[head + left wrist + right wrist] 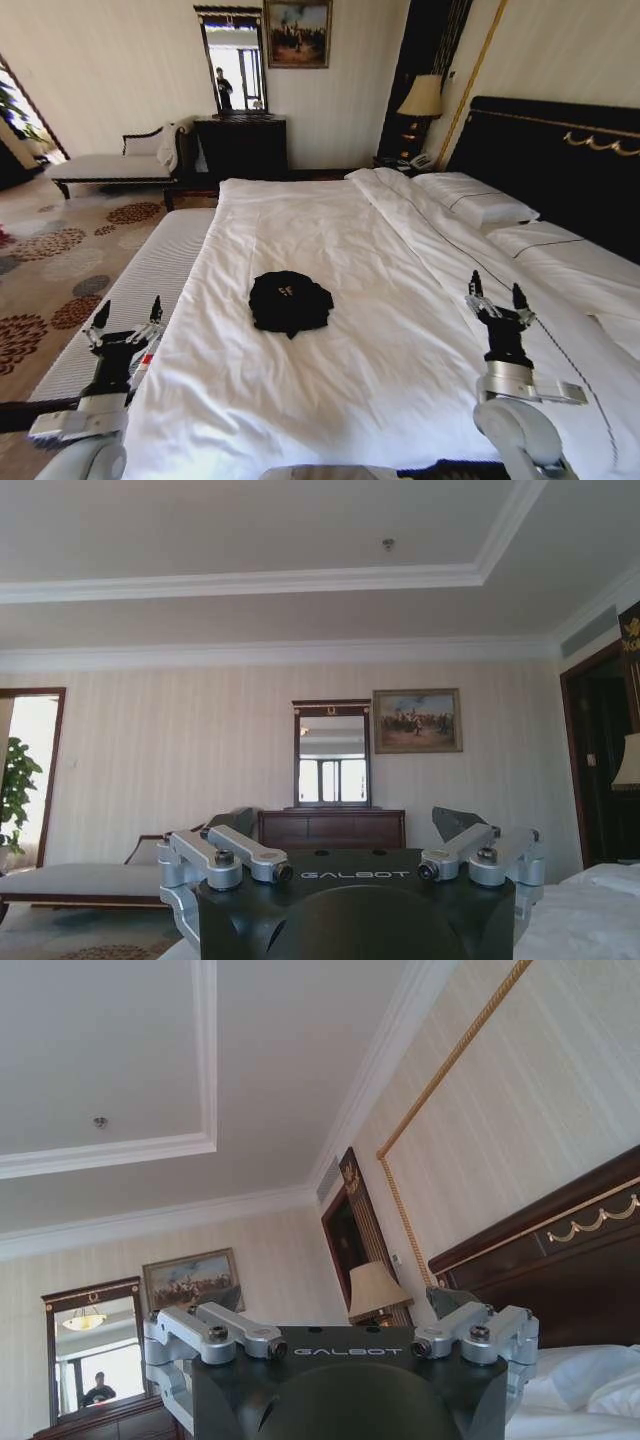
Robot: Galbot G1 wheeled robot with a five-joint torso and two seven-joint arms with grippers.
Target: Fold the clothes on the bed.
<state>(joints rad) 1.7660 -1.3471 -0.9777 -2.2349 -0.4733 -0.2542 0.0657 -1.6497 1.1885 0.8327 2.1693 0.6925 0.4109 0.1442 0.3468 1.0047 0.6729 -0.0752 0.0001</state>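
Note:
A small black T-shirt (289, 301) with white lettering lies in a compact folded bundle on the white duvet of the bed (350, 240), near its middle. My left gripper (126, 313) points upward at the bed's near left edge, open and holding nothing, well left of the shirt. Over the bed's right side my right gripper (498, 294) also points upward, open and holding nothing, well right of the shirt. Each wrist view looks past its own spread fingers (225, 850) (215, 1328) toward the ceiling and walls.
A white-cushioned bench (130, 290) runs along the bed's left side. Pillows (478, 200) lie against the dark headboard (560, 160) at right. A dark dresser (240, 145) with mirror, a chaise (110, 165) and a lamp (422, 100) stand by the far wall.

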